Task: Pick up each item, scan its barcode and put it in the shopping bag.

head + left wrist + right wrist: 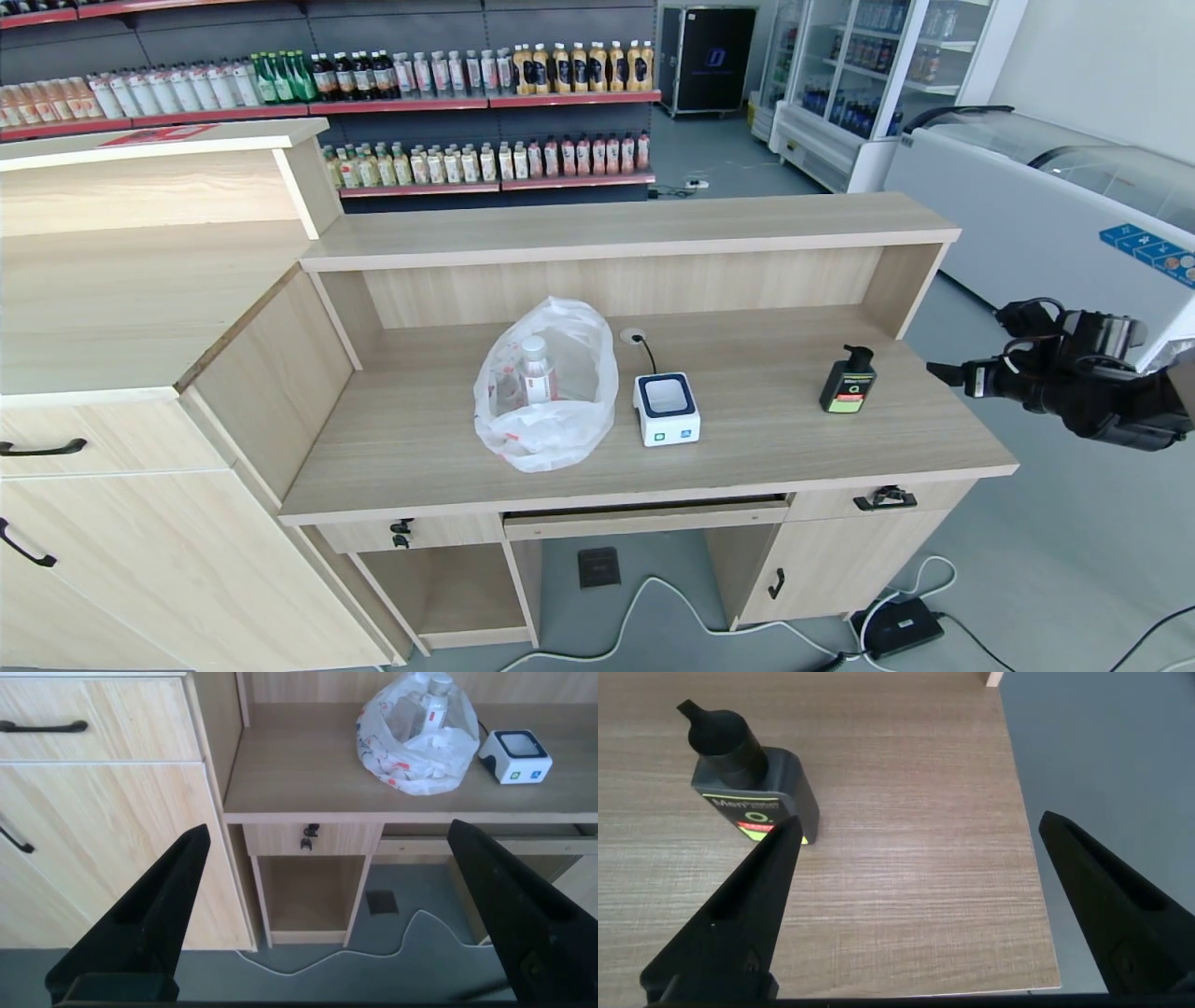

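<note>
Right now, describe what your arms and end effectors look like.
The right arm is black, with looped black cables and a shiny metal cylinder at the wrist. The left end effector and right end effector each have two flat, black, wedge-shaped fingers.

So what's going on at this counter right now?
A robot is working a shop checkout. One bottle already sits in the plastic bag, next to the scanner. A black pump bottle stands alone toward the right of the counter, not yet picked up. The right gripper hovers open by the counter's right end, near that bottle. The left gripper is open and empty, out in front of the counter.
</note>
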Motion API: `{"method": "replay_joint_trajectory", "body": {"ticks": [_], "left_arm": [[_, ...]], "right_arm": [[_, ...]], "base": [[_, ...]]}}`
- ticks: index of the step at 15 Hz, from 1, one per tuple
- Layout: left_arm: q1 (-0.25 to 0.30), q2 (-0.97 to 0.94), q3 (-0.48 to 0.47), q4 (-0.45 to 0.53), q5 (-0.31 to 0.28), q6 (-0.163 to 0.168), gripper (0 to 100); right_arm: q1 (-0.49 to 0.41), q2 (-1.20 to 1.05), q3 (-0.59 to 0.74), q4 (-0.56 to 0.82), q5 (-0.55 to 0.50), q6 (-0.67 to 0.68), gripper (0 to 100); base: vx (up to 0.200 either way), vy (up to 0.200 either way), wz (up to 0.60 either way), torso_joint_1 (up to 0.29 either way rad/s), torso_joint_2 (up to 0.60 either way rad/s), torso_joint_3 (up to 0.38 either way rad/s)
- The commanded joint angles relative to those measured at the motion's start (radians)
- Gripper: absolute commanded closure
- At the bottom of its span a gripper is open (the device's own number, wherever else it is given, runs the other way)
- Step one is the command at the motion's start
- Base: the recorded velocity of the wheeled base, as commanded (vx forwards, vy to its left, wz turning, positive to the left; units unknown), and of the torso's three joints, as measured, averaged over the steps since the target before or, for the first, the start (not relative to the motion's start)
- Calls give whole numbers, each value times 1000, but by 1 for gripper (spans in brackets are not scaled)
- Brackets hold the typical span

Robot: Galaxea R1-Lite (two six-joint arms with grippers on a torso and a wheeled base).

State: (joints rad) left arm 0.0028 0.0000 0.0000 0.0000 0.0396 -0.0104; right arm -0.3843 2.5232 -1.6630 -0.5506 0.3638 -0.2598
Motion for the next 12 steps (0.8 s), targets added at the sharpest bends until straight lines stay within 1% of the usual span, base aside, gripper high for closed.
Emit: {"method": "replay_joint_trajectory", "body": {"ticks": [1,4,12], "left_arm": [[0,0,0,0,0,0,0],[0,0,0,0,0,0,0],[0,0,0,0,0,0,0]], "right_arm": [[18,48,-35,0,1,4,0],[41,95,-113,0,0,54,0],[108,209,-259,1,1,60,0]], "base": [[0,0,0,0,0,0],[0,0,0,0,0,0],[0,0,0,0,0,0]]}}
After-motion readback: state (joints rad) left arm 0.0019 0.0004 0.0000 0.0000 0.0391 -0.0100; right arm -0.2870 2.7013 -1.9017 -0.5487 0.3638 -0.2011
